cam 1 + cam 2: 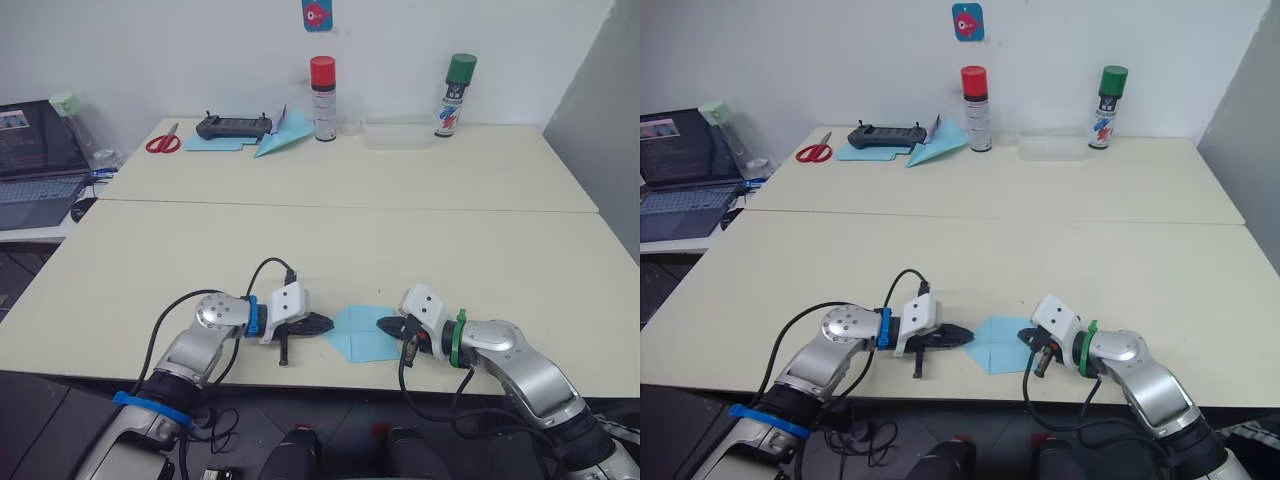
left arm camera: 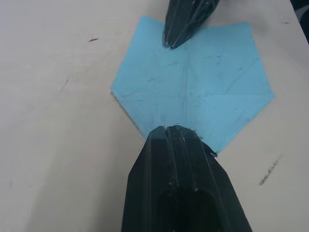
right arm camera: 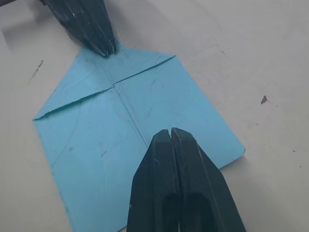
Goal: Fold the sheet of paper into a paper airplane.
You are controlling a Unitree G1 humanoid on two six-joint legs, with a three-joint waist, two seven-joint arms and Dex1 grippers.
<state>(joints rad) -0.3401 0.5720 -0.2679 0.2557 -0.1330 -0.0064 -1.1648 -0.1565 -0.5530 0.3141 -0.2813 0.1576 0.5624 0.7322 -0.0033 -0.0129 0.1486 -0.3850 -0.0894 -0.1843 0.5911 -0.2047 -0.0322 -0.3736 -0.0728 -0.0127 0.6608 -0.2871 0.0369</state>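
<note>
Sheet of paper (image 1: 362, 332) lying flat on the surface (image 1: 420, 250) between the two hands, near corners already folded in to a point aimed at the left hand (image 1: 322, 323). Left hand: fingers pressed together, tip sweeping over that pointed end, gripping nothing. Right hand (image 1: 384, 324): fingers likewise together, tip on the sheet's opposite part, along the centre crease. Judged purpose: pinning one end with the right hand so the sheet cannot slide (thin paper, likely to skate) while the creases are flattened. Well beyond both hands, at the far side: scissors (image 1: 163, 141), a second paper dart (image 1: 285, 134), two spray cans (image 1: 323, 98).
</note>
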